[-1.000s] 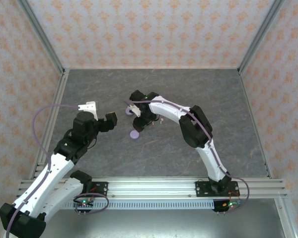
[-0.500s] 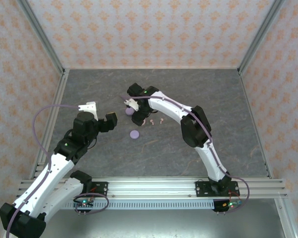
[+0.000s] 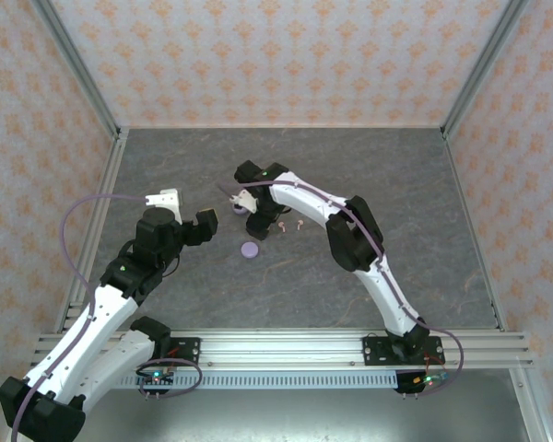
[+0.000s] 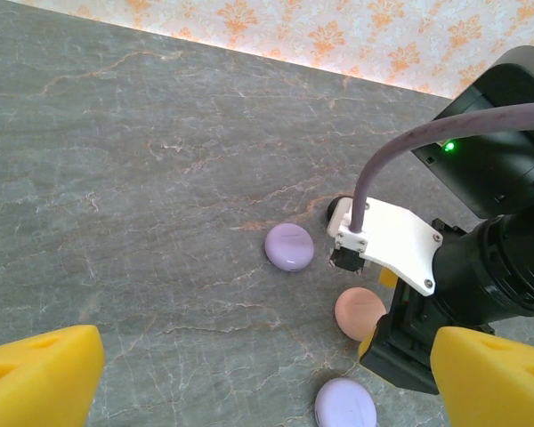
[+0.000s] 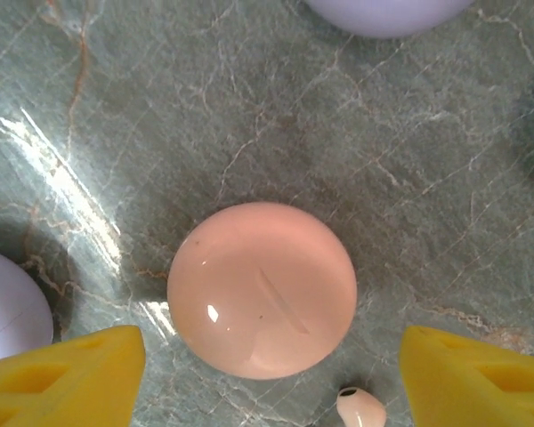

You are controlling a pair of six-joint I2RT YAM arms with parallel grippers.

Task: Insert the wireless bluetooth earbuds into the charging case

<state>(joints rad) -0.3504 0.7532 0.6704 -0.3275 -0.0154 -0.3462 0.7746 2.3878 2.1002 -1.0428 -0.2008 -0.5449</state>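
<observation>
A closed, round pink charging case (image 5: 262, 289) lies on the grey table. My right gripper (image 5: 271, 382) hangs open just above it, with a yellow finger on each side and neither touching it. A tiny pink earbud (image 5: 361, 407) lies beside the case near the right finger. In the top view two pink earbuds (image 3: 281, 225) (image 3: 298, 223) lie just right of the right gripper (image 3: 249, 214). In the left wrist view the pink case (image 4: 360, 312) shows partly under the right wrist. My left gripper (image 4: 267, 391) (image 3: 186, 212) is open and holds nothing, to the left of the cases.
Two closed lavender cases lie close by, one beyond the pink case (image 4: 289, 246) and one nearer the arms (image 4: 344, 405) (image 3: 250, 249). Their edges (image 5: 383, 13) (image 5: 9, 307) show in the right wrist view. Patterned walls and metal rails (image 3: 101, 120) enclose the table.
My right gripper has moved only slightly, and the two pink earbuds are still uncovered. Its jaws have spread slightly. The left arm has not moved.
</observation>
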